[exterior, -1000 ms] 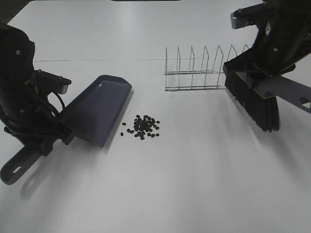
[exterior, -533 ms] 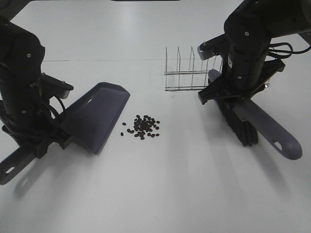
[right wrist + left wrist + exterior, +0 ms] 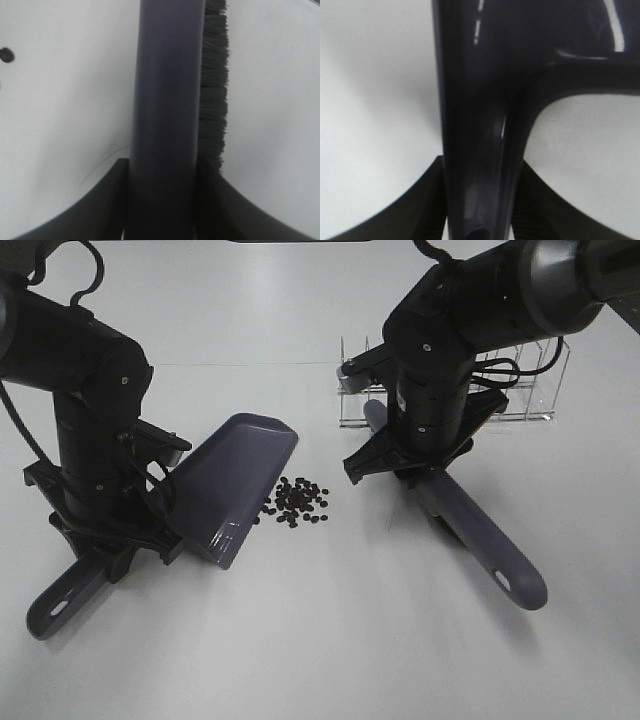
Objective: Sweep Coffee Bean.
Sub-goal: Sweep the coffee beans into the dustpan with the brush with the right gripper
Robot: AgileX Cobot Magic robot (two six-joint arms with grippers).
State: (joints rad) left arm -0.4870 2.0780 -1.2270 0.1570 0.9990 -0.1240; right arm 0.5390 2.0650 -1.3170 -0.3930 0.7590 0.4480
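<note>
The coffee beans (image 3: 297,502) lie in a small dark pile on the white table, and one bean (image 3: 6,54) shows in the right wrist view. The purple dustpan (image 3: 235,480) rests tilted, its open edge touching the left side of the pile. My left gripper (image 3: 120,540) is shut on the dustpan handle (image 3: 475,125). My right gripper (image 3: 410,455) is shut on the purple brush (image 3: 490,540), just right of the pile. The brush's handle (image 3: 167,100) and black bristles (image 3: 215,90) show in the right wrist view. In the high view the bristles are hidden behind the arm.
A wire dish rack (image 3: 520,380) stands at the back right, behind the right arm. The dustpan handle's end (image 3: 55,605) points to the front left. The white table (image 3: 320,640) is bare at the front.
My right arm has swung left with the brush, from beside the rack down to just right of the beans. My left arm has pushed the dustpan right, up to the pile.
</note>
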